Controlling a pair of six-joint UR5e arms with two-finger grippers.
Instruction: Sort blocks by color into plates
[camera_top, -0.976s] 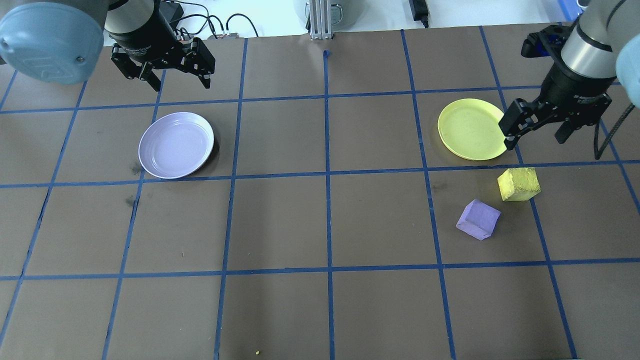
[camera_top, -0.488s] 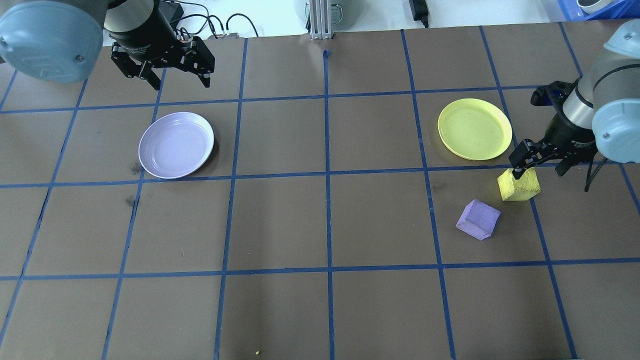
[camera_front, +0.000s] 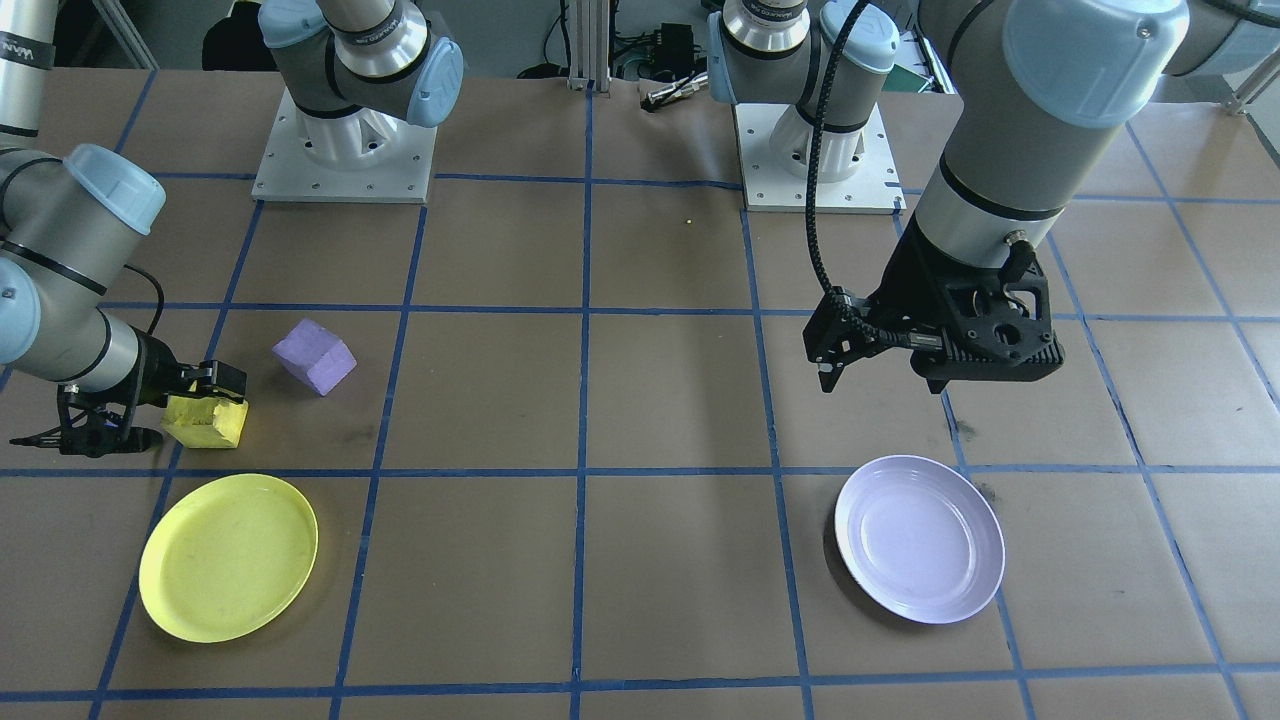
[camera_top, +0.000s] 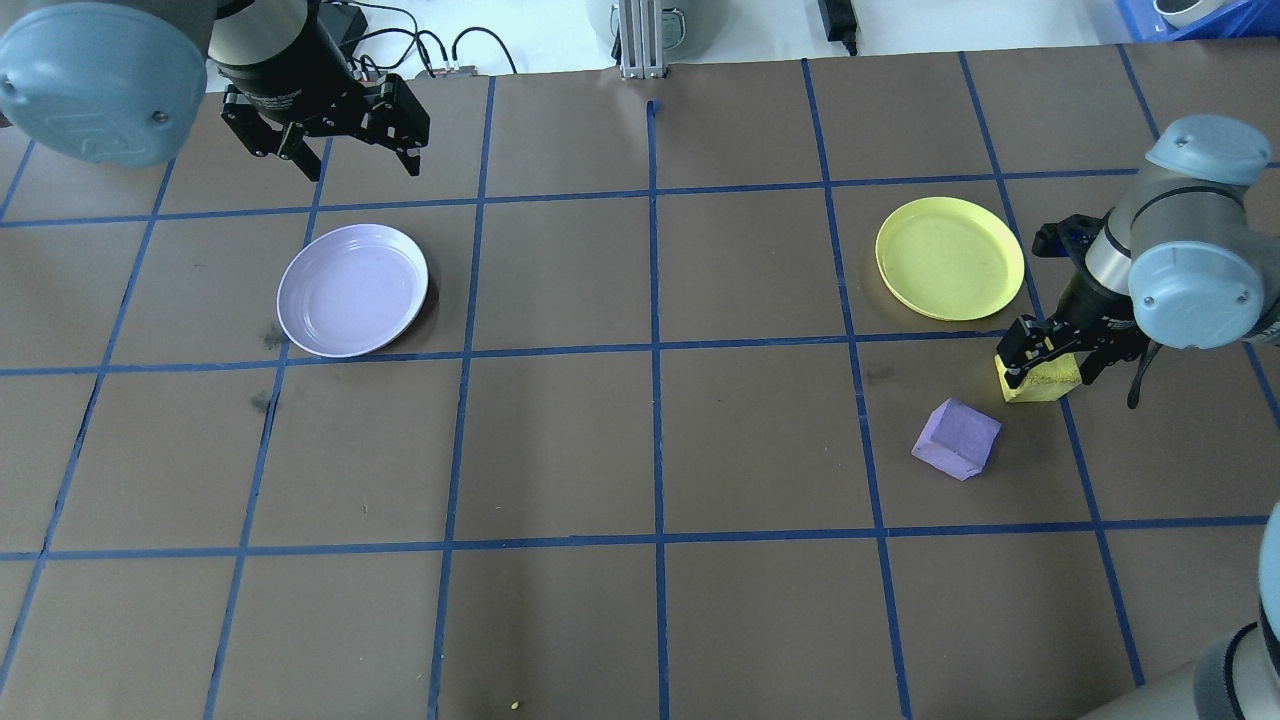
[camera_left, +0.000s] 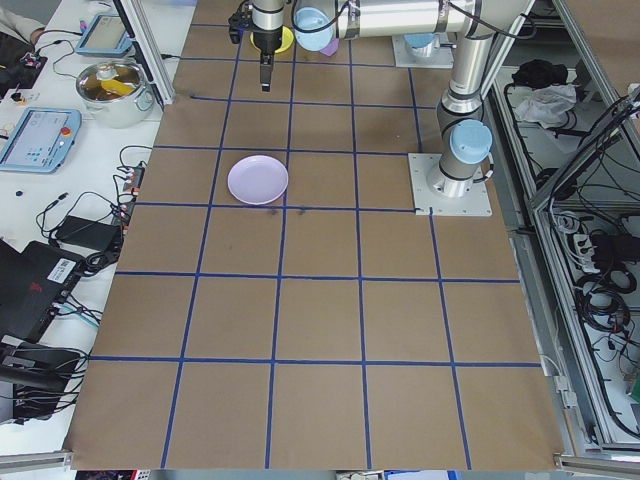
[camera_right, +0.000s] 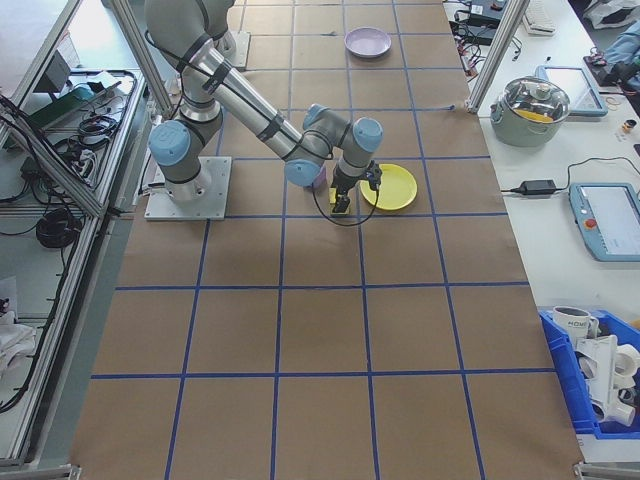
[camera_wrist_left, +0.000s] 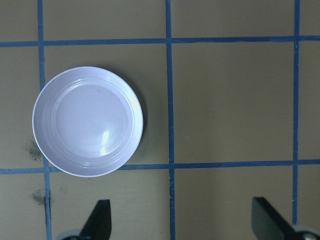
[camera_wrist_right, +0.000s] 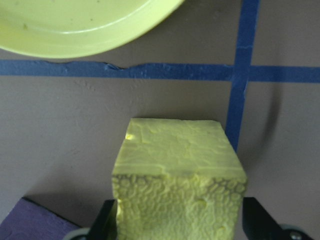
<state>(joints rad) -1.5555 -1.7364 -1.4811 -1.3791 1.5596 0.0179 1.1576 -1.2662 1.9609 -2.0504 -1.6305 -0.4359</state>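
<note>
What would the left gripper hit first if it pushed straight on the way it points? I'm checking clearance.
Probably bare table: the left gripper points down, open, with the purple plate off to one side.

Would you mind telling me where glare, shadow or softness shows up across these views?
Left wrist view: a bright glint sits on the lavender plate, dark shadow along its right rim. Right wrist view: the yellow block is sharp, casting shadow to its left; the yellow plate looks slightly soft. Front-facing view: a broad soft shadow lies on the table beneath the left gripper.
</note>
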